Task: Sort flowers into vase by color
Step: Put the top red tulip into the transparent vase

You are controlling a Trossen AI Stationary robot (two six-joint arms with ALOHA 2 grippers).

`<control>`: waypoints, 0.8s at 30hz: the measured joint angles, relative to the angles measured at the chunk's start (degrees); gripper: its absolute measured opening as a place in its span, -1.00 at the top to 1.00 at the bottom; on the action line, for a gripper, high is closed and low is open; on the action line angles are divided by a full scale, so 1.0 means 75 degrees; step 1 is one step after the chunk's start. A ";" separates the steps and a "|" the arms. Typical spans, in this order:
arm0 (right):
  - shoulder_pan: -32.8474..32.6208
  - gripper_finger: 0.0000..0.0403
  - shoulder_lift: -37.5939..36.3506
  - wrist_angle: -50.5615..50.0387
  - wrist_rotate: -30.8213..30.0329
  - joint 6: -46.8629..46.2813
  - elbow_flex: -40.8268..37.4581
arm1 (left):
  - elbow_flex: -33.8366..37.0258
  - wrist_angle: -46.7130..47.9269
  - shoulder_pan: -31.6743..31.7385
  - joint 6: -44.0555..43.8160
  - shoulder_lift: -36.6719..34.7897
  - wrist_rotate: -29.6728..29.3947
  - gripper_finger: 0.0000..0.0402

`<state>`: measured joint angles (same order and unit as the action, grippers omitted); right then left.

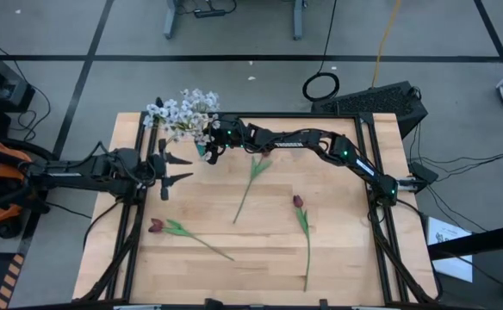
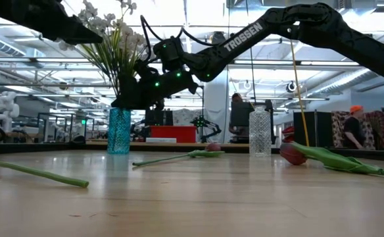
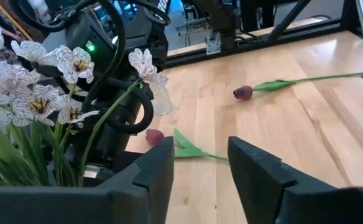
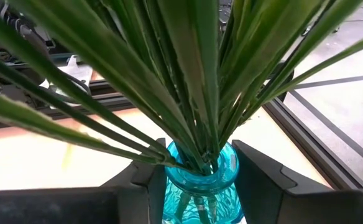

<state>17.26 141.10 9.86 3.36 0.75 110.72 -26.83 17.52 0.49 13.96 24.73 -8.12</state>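
The pale wooden tabletop (image 1: 338,250) carries everything, with the two dark arms reaching over it from its left and right edges. The right gripper (image 1: 214,140) sits near the far edge, left of centre, its fingers closed against either side of the neck of a teal ribbed glass vase (image 4: 200,183), gripping it; the vase already holds the sprays of small white blossoms (image 1: 185,109) on green leafy stems. The left gripper (image 1: 176,170) hangs just off the left edge, nearer than the vase, its fingers spread and empty. A clear ribbed glass vase (image 2: 260,132) stands farther along the far side in the low view and looks empty. Three dark red tulip buds on long thin green stems lie flat on the wood: one (image 1: 155,226) toward the near left corner, closest to the left gripper; one (image 1: 298,201) right of centre, with its stem running toward the near edge; and a third stem (image 1: 251,176) near the middle, just right of the teal vase, its bud hard to make out from above. These tulips are probably very light and limp, with a bud that would crush easily, so the mid-stem below the leaves seems the safer place to take hold, with a gentle pinch.
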 joint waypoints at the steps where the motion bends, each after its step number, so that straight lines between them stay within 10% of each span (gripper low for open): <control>1: 0.0000 0.30 0.0001 0.0010 -0.0001 0.0000 0.0000 | 0.0000 0.0000 0.0000 0.0000 0.0000 0.0000 0.26; 24: 0.0009 0.30 0.0006 0.0030 -0.0009 0.0047 0.0003 | 0.0000 0.0434 0.0000 -0.1020 -0.0152 -0.0988 0.62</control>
<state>17.32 141.14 10.09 3.29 1.10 110.74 -26.83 20.78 0.49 6.31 23.59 -15.53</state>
